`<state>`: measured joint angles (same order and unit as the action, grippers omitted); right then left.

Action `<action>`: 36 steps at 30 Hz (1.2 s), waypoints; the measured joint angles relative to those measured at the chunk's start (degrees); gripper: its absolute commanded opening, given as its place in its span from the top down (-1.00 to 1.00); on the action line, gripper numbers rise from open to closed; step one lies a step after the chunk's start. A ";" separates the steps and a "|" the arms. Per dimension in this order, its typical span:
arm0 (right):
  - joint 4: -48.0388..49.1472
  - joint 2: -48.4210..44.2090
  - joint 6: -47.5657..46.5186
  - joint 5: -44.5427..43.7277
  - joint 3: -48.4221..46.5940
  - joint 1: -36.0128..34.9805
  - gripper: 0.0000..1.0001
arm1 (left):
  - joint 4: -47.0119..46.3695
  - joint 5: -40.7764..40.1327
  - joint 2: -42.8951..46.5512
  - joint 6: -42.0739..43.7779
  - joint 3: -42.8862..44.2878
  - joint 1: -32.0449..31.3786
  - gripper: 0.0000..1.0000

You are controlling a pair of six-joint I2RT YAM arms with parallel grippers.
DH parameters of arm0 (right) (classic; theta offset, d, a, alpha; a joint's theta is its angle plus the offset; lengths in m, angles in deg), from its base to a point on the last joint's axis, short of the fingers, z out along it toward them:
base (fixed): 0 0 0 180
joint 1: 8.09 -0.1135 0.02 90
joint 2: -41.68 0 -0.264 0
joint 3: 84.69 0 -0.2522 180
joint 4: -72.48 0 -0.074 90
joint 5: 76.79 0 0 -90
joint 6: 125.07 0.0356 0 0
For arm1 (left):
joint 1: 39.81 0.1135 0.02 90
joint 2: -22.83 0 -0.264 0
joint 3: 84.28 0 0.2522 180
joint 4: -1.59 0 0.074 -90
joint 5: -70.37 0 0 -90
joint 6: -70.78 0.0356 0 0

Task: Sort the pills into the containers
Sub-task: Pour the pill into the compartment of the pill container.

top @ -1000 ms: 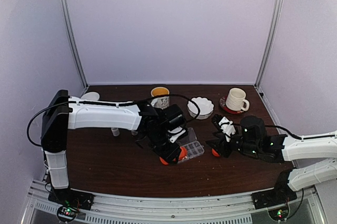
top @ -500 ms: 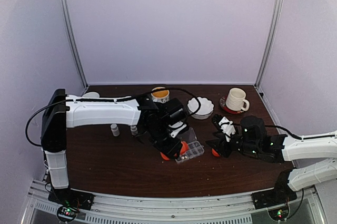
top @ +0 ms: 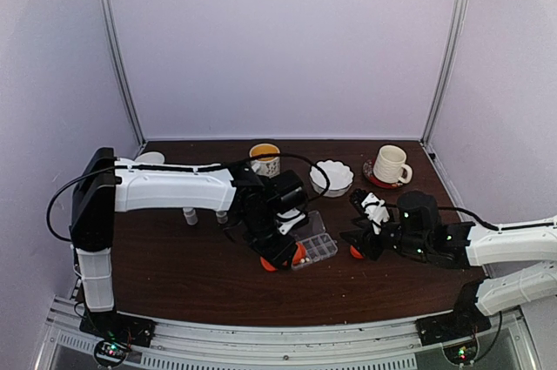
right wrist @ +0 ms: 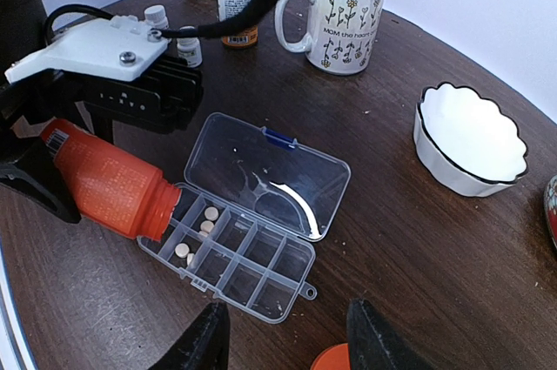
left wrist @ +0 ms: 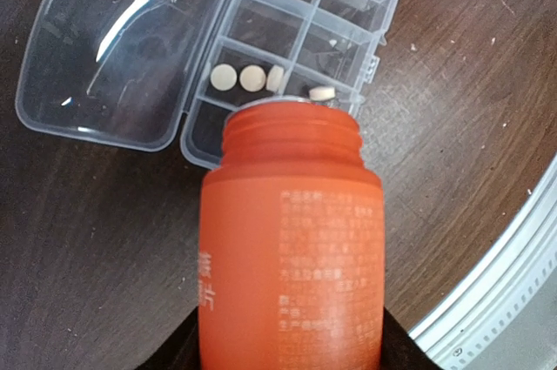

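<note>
Desk (top: 174,274), read left to right.

Two small white bottles (top: 190,215) stand upright left of the work, well apart from it.

Left pincer (top: 281,252): clamped on the one orange bottle (left wrist: 291,239), which is uncapped and tipped down. The bottle mouth sits at the left end of the pill box (right wrist: 204,283), over or just touching the end compartments (right wrist: 277,267); contact cannot be settled. The bottle's long axis runs roughly in line with the box's long axis, so anything leaving the mouth should land in the end cells.

Pill box: one, clear, lid (right wrist: 261,170) swung fully back onto the desk. Two rows of compartments; the number per row cannot be counted with confidence.

Pills (left wrist: 253,78): four seen, all in the box at the end nearest the mouth. The left wrist view gives three in one cell and one in the cell beside it. The other cells look bare. The bottle's inside is hidden.

Right pincer (right wrist: 287,309): jaws about half apart, nothing visibly clamped. An orange cap (right wrist: 335,357) shows low between them, seemingly lying on the desk. The pincer faces the box from the right, near but apart.

Judgement: the left arm is the nearer. The next move turns on shifting the mouth along the box's length to a bare cell.

Back row: white bowl (top: 150,159), flowered mug (top: 265,161), scalloped bowl (top: 332,176), white mug (top: 390,164). That makes two bowls and two mugs.
</note>
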<state>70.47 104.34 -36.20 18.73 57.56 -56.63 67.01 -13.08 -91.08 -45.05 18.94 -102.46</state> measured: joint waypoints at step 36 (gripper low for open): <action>-0.07 0.00 0.00 0.00 -0.02 0.00 0.00 | 1.42 -1.75 -1.05 1.33 1.38 0.59 1.00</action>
<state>70.40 104.34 -36.20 18.73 57.54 -56.63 68.44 -14.83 -92.13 -43.71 20.31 -101.87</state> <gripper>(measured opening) 0.499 0.548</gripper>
